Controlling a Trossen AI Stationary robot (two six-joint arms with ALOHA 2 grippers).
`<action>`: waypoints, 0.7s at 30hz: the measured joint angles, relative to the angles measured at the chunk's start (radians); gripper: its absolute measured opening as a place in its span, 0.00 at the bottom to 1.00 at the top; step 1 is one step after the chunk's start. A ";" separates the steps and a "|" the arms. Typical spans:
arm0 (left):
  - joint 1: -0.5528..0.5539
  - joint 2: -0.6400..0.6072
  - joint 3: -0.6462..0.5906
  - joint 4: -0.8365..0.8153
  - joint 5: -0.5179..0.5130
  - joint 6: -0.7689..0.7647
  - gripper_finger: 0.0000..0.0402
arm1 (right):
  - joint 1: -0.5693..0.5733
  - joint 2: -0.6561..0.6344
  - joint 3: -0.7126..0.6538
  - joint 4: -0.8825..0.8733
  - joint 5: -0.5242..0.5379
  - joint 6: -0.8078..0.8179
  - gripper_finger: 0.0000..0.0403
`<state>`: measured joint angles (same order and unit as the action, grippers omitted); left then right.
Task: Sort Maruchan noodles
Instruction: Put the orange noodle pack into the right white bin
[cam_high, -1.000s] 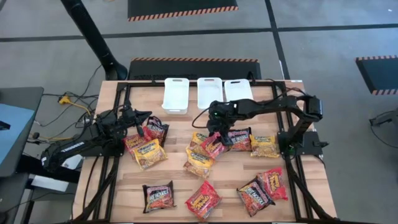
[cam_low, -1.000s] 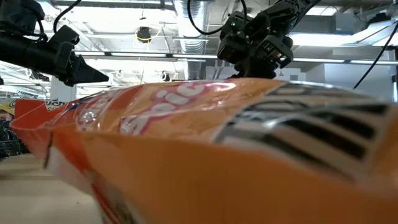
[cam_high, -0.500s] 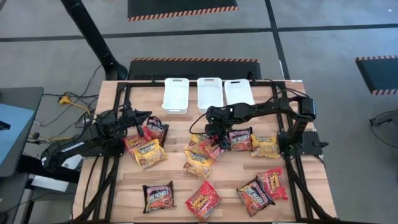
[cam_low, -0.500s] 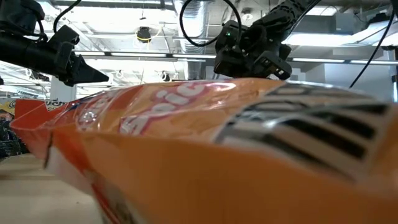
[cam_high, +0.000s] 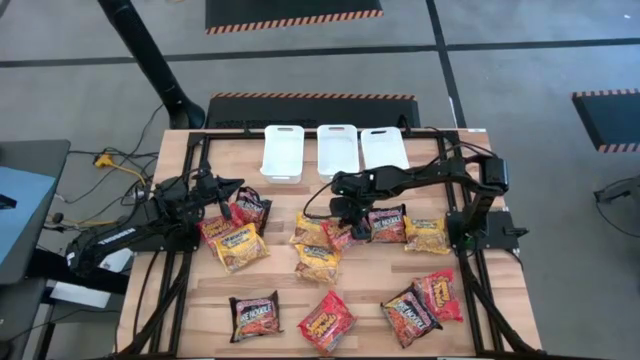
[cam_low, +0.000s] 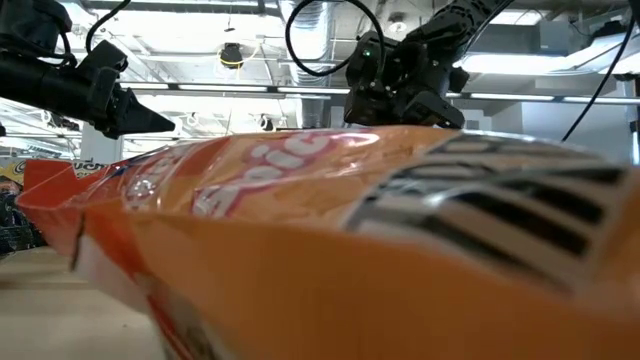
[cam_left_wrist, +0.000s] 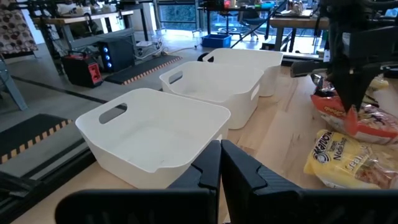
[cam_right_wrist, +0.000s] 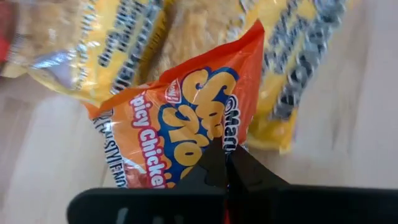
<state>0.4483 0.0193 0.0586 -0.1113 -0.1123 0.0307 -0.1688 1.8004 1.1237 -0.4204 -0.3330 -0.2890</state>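
Note:
Maruchan packets lie scattered on the wooden table: yellow ones (cam_high: 310, 232) (cam_high: 318, 262) (cam_high: 426, 234), dark ones (cam_high: 251, 208) (cam_high: 256, 315) (cam_high: 387, 222), red ones (cam_high: 327, 321) (cam_high: 440, 293). My right gripper (cam_high: 345, 213) is at the table's middle, shut on a red-orange "Spicy Chicken" packet (cam_right_wrist: 186, 118), over the yellow packets. My left gripper (cam_high: 236, 187) is shut and empty, waiting above the left group of packets; it also shows in the left wrist view (cam_left_wrist: 219, 163). Three white bins (cam_high: 282, 152) (cam_high: 337, 148) (cam_high: 384, 147) stand along the far edge. My right gripper pinches the red-orange packet's edge (cam_right_wrist: 231, 142) between its two fingers, coming from above and pointing down. The packet hangs below the fingers over the yellow packets (cam_right_wrist: 124, 43). Whether its lower end rests on them I cannot tell.
In the low view an orange packet (cam_low: 300, 250) right in front of the camera hides most of the table. The black frame rails (cam_high: 190, 200) (cam_high: 470, 240) run along both sides. The near middle of the table has bare wood (cam_high: 300, 300).
My right gripper has moved a little down and shut on the red-orange packet. The packet is still over the yellow packets at the middle, one of which now shows more.

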 joint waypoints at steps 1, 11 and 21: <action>0.000 0.000 0.000 0.000 0.000 0.000 0.00 | 0.000 0.000 0.012 -0.025 0.005 0.000 0.02; 0.000 0.000 0.000 0.000 0.000 0.000 0.00 | 0.020 -0.006 0.157 -0.155 0.134 0.000 0.01; 0.000 0.000 0.000 0.000 0.000 0.000 0.00 | 0.031 -0.016 0.343 -0.302 0.328 -0.035 0.01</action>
<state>0.4482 0.0196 0.0589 -0.1116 -0.1123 0.0307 -0.1379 1.7847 1.4663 -0.7224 -0.0049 -0.3237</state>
